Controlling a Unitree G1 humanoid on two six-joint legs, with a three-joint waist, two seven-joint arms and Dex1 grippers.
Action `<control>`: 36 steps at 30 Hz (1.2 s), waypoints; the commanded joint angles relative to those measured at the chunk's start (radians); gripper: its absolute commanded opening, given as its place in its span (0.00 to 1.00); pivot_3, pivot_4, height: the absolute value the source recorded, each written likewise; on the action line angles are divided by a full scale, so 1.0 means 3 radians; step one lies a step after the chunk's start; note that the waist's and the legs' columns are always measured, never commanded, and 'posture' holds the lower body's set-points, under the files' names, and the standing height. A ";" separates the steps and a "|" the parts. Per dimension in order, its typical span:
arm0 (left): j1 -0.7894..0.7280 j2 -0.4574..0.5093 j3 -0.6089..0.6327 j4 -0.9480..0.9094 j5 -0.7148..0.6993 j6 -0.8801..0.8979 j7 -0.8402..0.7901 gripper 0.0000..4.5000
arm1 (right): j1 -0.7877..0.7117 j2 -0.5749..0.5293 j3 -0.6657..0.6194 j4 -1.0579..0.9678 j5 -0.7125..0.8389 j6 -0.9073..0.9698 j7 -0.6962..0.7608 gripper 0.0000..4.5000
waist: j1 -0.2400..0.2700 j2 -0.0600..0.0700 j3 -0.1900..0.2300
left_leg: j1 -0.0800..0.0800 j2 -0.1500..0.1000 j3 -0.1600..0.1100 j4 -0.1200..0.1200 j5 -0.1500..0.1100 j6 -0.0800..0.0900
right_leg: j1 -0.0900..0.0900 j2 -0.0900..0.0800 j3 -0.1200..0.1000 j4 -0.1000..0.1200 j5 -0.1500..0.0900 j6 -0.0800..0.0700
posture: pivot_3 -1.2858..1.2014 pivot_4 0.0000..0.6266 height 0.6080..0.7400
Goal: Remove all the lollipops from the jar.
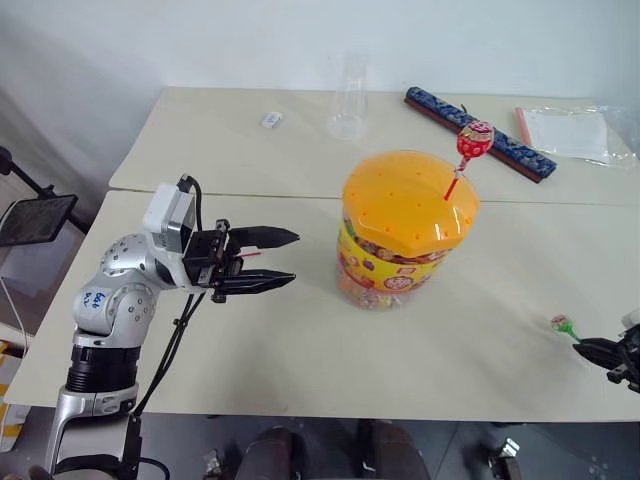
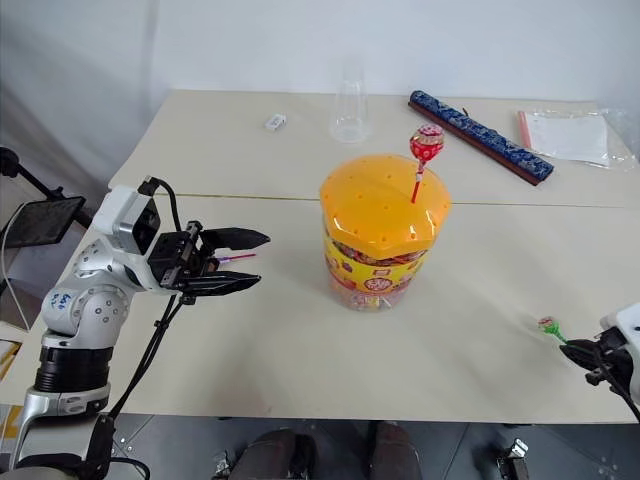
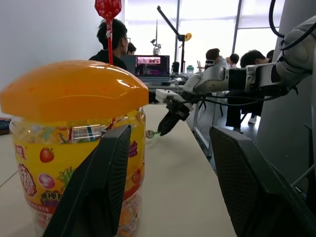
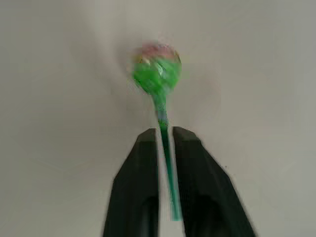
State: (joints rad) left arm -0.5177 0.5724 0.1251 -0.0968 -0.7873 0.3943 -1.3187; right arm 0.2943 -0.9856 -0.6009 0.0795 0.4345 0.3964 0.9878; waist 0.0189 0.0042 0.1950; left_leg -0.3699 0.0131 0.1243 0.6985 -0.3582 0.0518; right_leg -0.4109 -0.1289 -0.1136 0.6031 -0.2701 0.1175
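Right wrist view: green lollipop (image 4: 157, 74), stick lying between the right hand's (image 4: 165, 136) slightly parted fingers, over the tabletop (image 1: 480, 330). Red lollipop (image 1: 474, 140) upright in the jar (image 1: 405, 230) lid. Left hand (image 1: 280, 260) released, empty. Light, rigid; pinch the stick.

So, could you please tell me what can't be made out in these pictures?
- Right gripper: cut off by the head views' right edge; the rest of it can't be seen there.
- Jar contents: hidden by the label and orange lid, so lollipops inside can't be counted.
- Pink stick between the left gripper's fingers: too small to tell if it's held.
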 commanded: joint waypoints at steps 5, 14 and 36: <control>0.0128 -0.0084 0.0344 -0.0050 -0.0235 0.0148 0.0401 0.60 | -0.0278 0.0177 -0.0473 -0.0813 0.0899 -0.0226 0.0692 0.65 | -0.0009 0.0001 0.0000 | 0.0002 0.0003 -0.0004 0.0000 0.0000 0.0000 | 0.0000 -0.0001 0.0001 0.0010 0.0000 0.0000 | 0.52 0.24 1.00; 0.0183 -0.0159 0.0543 -0.0033 -0.0573 0.0439 0.0587 0.60 | -0.1104 0.0373 -0.0042 -0.1900 0.1848 0.0106 0.0311 0.65 | 0.0022 -0.0001 0.0000 | -0.0004 0.0001 -0.0024 0.0001 -0.0001 -0.0002 | 0.0003 -0.0007 0.0009 0.0010 0.0000 0.0000 | 0.52 0.24 1.00; 0.0162 -0.0279 0.0438 -0.0180 -0.0511 0.0369 0.0629 0.60 | -0.2236 0.0481 0.0780 -0.1974 0.1993 0.0568 -0.0433 0.07 | 0.0016 -0.0001 0.0000 | -0.0007 -0.0002 -0.0016 0.0002 -0.0001 0.0000 | -0.0002 -0.0006 -0.0014 0.0011 0.0000 0.0000 | 0.52 0.24 1.00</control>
State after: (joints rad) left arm -0.4583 0.4857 0.2423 -0.1104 -0.9262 0.5216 -1.1327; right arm -0.3840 -0.8167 -0.3170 -0.4858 0.9994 0.5640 0.8426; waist 0.0237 0.0038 0.1951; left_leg -0.3721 0.0126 0.1193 0.6991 -0.3585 0.0520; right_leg -0.4114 -0.1308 -0.1180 0.6063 -0.2700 0.1176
